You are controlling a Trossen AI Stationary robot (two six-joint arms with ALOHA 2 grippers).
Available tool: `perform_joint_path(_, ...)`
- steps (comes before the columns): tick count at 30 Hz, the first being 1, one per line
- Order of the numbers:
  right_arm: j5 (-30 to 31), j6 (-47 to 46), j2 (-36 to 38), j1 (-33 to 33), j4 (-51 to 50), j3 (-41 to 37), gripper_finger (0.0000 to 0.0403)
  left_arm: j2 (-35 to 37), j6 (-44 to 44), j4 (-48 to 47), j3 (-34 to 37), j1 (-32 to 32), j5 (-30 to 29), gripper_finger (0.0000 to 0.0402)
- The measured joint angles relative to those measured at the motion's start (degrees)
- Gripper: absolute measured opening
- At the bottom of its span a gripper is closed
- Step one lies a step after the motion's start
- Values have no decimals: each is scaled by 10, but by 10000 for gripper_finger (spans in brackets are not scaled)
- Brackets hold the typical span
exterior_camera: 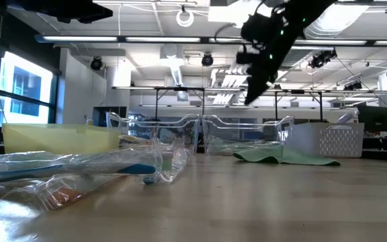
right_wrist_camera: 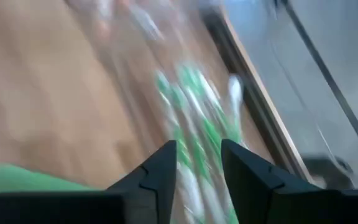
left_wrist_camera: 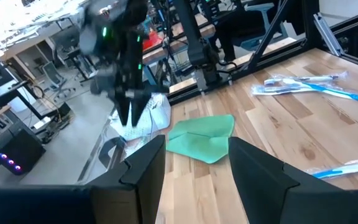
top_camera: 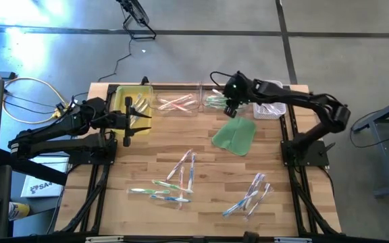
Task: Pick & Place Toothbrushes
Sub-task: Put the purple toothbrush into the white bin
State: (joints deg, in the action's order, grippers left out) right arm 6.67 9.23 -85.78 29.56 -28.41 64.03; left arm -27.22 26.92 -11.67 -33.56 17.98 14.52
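Observation:
Several wrapped toothbrushes lie loose on the wooden table: one bunch left of the middle (top_camera: 181,169) toward the front (top_camera: 161,192), another at the front right (top_camera: 252,196). Green-handled ones (right_wrist_camera: 194,112) lie in a clear bin (top_camera: 215,100) at the far edge, pink ones in the clear bin beside it (top_camera: 177,103). My right gripper (top_camera: 229,111) hangs open over the green-handled bunch, slanting down, with nothing between its fingers (right_wrist_camera: 197,155). My left gripper (left_wrist_camera: 197,158) waits open, level, beside the yellow bin (top_camera: 130,101).
A flat green cloth (top_camera: 235,135) lies on the table just on the near side of the right gripper. A white basket (top_camera: 270,108) stands at the far right. In the low view, wrapped toothbrushes (exterior_camera: 79,165) fill the near left foreground.

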Motion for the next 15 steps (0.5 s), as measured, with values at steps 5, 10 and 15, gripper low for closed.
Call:
perform_joint_path(5, -78, -89, 30, -59, 68, 0, 96, 0, -2, -10, 0, 0, 0, 171)
perform_joint_path(10, -181, -169, 31, -118, 125, 0, 90, -2, -2, -10, 0, 0, 0, 171)
perform_joint_path(15, -200, -161, 31, -173, 161, 0, 89, -2, -2, -10, 0, 0, 0, 171)
